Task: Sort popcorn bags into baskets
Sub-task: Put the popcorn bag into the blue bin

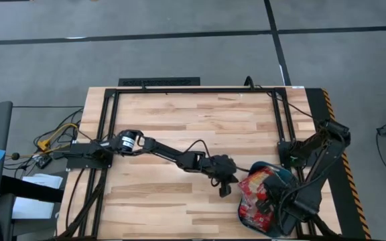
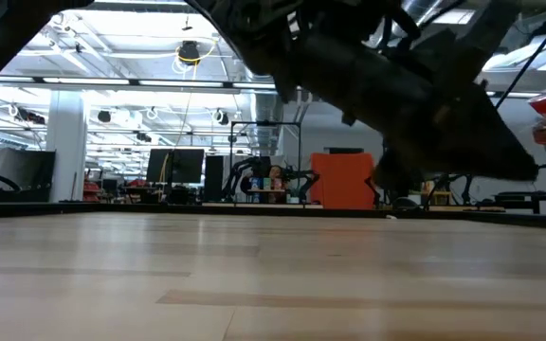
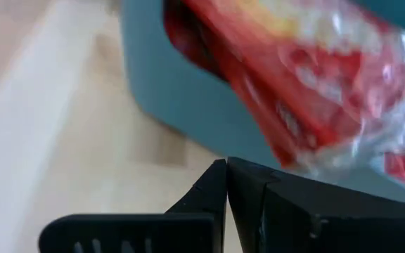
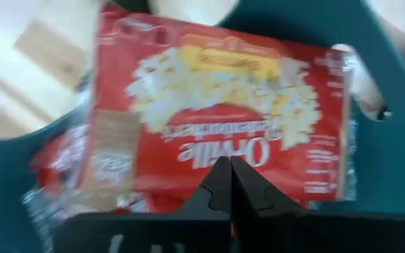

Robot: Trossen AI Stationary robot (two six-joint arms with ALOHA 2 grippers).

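Dark fingertips (image 4: 229,184) of the right gripper (image 1: 271,203) are seen pressed together with no gap, nothing held, directly over a popcorn bag (image 4: 216,116) lying face-up in the teal basket (image 4: 392,147). More popcorn bags (image 1: 254,194) are piled in that basket, under this pincer. Just beside the basket wall (image 3: 181,105), over bare wooden table (image 1: 179,120), the left gripper (image 1: 224,187) is also closed tight and empty.
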